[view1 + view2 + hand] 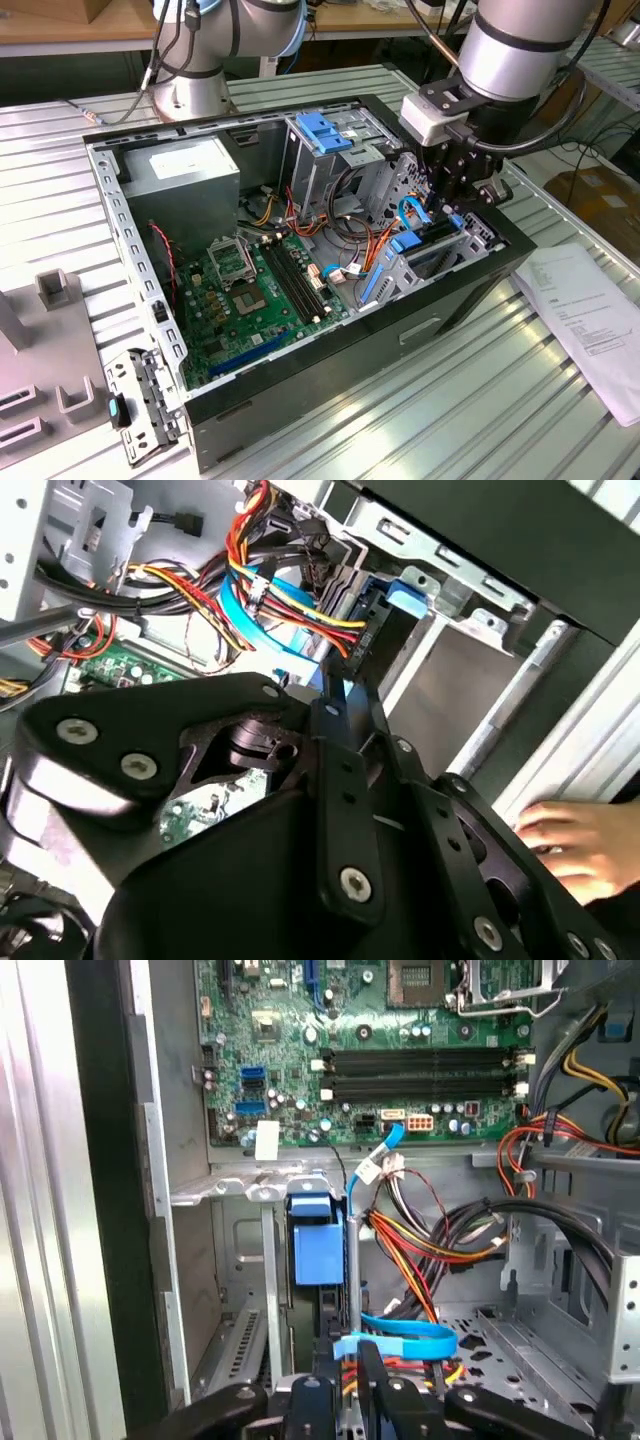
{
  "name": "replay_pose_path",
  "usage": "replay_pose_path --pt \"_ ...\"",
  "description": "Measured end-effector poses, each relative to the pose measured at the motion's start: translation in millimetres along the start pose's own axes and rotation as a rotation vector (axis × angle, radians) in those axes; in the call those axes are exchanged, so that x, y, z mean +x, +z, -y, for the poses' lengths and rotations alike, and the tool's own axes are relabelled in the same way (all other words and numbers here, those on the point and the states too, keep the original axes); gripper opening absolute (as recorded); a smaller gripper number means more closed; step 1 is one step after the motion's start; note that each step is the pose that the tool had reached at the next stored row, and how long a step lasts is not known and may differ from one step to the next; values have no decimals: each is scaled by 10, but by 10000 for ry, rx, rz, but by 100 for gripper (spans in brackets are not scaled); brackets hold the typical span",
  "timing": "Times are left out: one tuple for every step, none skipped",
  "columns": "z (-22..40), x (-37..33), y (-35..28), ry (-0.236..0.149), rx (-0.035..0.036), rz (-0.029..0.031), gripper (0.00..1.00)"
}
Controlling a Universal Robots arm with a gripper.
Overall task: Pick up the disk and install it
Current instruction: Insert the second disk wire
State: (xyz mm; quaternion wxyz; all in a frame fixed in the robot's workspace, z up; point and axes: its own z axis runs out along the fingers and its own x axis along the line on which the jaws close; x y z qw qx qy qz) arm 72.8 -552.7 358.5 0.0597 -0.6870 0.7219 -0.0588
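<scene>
Exterior view: my gripper (452, 203) hung over the disk (425, 248), light-blue rails, seated on edge in the case's (400, 335) corner bay. Second wrist view: a hand (575, 842) nearby. First wrist view: blue rail visible; finger state unclear.

Your exterior view looks down from above on the open computer case (300, 250), both wrist views close behind the gripper (360, 1380), sharing the cable bundle (440, 1240).

The hand (452, 195) is matt black metal. Below it sit bare grey metal walls (240, 1250) and a smooth blue plastic clip (315, 1245).
</scene>
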Motion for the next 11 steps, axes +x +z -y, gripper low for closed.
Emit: replay_pose_path --pt "0 0 -1 0 0 0 24" --pt "1 0 -4 0 0 -3 11" --pt "1 0 -4 0 0 -3 11" --pt "1 -1 -4 0 0 -2 11" --pt "1 0 -6 0 0 -3 11" --pt "1 0 -7 0 0 -3 11" --pt "2 0 -7 -1 0 -3 11" --pt "2 0 -10 0 0 -4 11" --pt "2 0 -13 0 0 -4 11" --pt "2 0 -13 0 0 -4 11" --pt "2 0 -14 0 0 -3 11"
